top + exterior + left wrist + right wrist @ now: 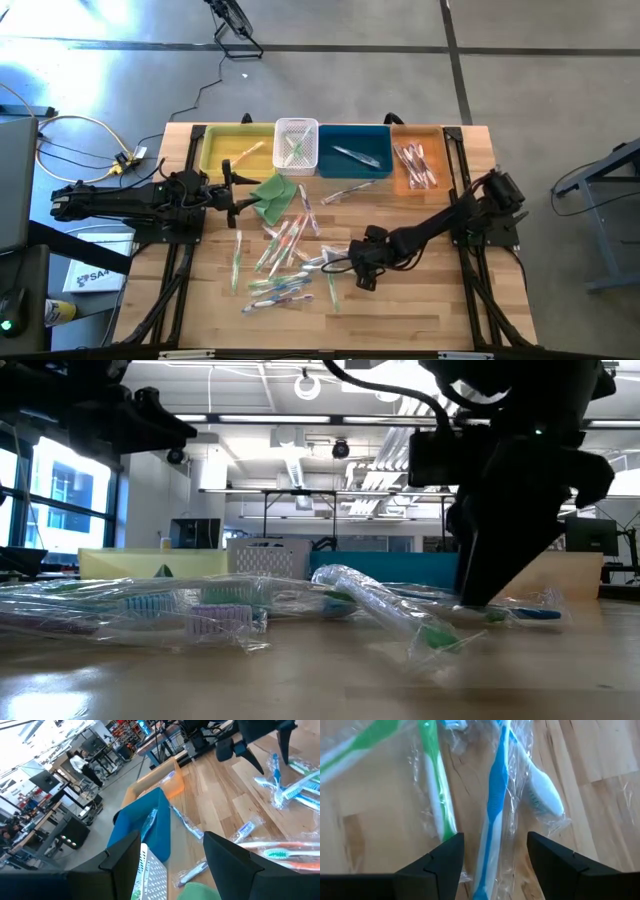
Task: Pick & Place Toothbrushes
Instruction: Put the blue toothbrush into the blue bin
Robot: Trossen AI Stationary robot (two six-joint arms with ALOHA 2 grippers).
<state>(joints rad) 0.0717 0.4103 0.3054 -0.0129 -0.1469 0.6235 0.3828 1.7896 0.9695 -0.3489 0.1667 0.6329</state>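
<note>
Straddling a blue-and-white toothbrush in a clear crinkled wrapper (pixel 492 815), the right pincer (pixel 495 857) hangs low over the wooden tabletop (pixel 420 300) with its two dark fingers spread wide, one on each side of the handle and nothing gripped yet. A green-and-white wrapped toothbrush (pixel 436 795) lies just beside it, near one finger. By my reading, the step in hand is the approach for a pick: the next move calls for lowering the last bit and closing on the blue handle alone, without snagging the green one's wrapper.

Further out, the rest of the wrapped toothbrushes (pixel 285 265) lie scattered mid-tabletop, some overlapping. Beyond them sits a folded green cloth (pixel 272 195), beside which the left pincer (pixel 232 188) waits, open and empty. Along the far edge stand a yellow tray (pixel 215 150), a white slotted basket (pixel 296 145), a blue bin (pixel 355 150) and an orange bin (pixel 417 160), each already holding a brush or several.
</note>
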